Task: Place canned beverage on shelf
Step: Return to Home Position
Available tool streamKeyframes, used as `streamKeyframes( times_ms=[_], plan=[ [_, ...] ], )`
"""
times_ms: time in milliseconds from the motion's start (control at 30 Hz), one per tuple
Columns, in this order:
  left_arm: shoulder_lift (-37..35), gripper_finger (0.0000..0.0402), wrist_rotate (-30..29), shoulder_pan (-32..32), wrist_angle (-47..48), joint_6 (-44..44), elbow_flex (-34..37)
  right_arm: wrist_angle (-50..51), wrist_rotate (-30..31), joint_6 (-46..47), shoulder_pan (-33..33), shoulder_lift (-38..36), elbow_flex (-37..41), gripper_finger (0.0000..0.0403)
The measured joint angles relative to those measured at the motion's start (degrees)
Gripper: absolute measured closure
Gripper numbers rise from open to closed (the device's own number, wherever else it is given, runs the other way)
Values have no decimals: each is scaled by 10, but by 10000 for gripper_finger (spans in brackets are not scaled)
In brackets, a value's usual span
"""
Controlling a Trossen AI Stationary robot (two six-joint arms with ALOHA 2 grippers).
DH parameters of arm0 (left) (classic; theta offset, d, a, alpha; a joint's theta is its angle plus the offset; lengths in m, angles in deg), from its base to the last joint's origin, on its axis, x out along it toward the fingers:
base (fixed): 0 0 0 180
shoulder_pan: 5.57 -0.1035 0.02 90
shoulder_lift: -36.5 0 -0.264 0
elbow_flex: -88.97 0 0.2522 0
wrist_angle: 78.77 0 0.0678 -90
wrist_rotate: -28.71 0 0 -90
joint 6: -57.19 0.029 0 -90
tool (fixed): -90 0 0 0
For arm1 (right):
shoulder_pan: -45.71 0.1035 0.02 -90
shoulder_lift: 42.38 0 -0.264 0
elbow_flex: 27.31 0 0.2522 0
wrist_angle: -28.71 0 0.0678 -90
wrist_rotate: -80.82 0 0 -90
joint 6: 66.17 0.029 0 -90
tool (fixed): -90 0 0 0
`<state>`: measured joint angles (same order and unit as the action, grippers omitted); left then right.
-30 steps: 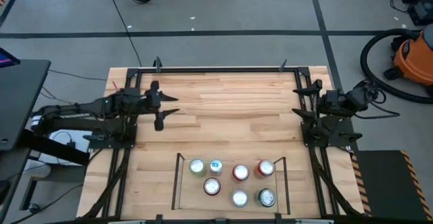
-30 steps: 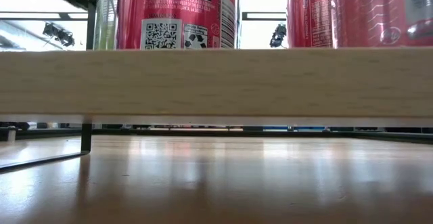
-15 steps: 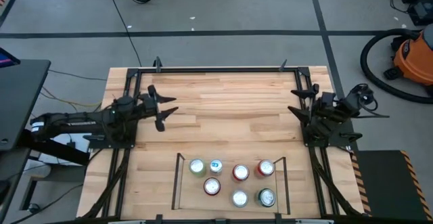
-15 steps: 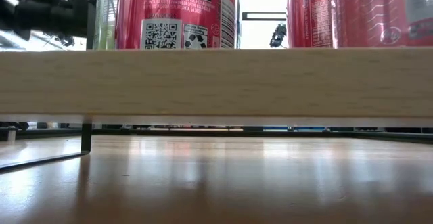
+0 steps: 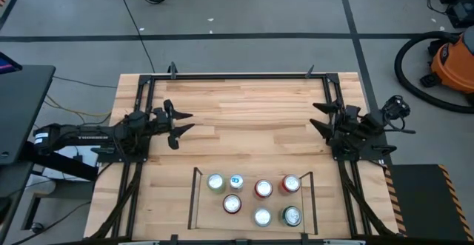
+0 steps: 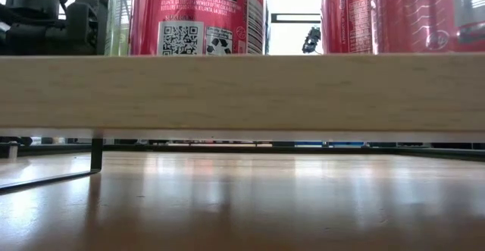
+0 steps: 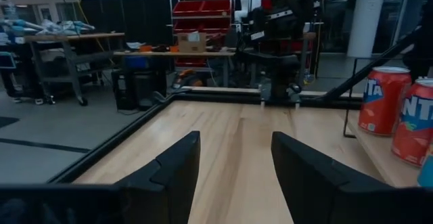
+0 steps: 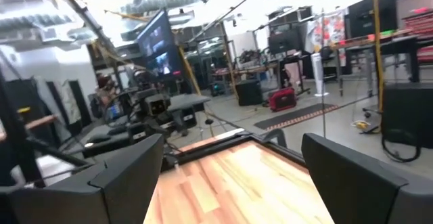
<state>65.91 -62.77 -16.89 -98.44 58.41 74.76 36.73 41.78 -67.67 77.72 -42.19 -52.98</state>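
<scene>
Several cans (image 5: 263, 189) stand upright on the light wood floor of the shelf (image 5: 195, 200), a small black rod frame near the table's front edge. The low view shows red cans (image 6: 197, 12) on the shelf's wood floor (image 6: 242, 92). Orange cans (image 7: 382, 99) show in the left wrist view. My left gripper (image 5: 178, 124) hovers at the table's left side, pointing level toward the right, open and holding nothing. My right gripper (image 5: 320, 117) hovers at the right side, pointing toward the left, open and holding nothing. Both are well clear of the shelf.
A larger black metal frame (image 5: 237, 75) borders the tabletop. Bare wood (image 5: 252, 126) lies between the two grippers and beyond the shelf. On the floor at the far right stands an orange vacuum (image 5: 452, 64).
Both arms have sunk toward the table and levelled out. My left arm has come down into the low view's upper left corner. Its gripper has rolled a little. The cans and shelf have kept still.
</scene>
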Motion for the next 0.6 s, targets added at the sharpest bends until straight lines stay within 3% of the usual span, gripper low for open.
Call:
streamKeyframes(
  times_ms=[367,600],
  plan=[
    [-11,209,5,0,3,-2,0,-83,-42,45,-83,0,74,41],
    [-22,209,51,0,21,-5,0,-121,-90,86,-140,3,116,41]
  ],
)
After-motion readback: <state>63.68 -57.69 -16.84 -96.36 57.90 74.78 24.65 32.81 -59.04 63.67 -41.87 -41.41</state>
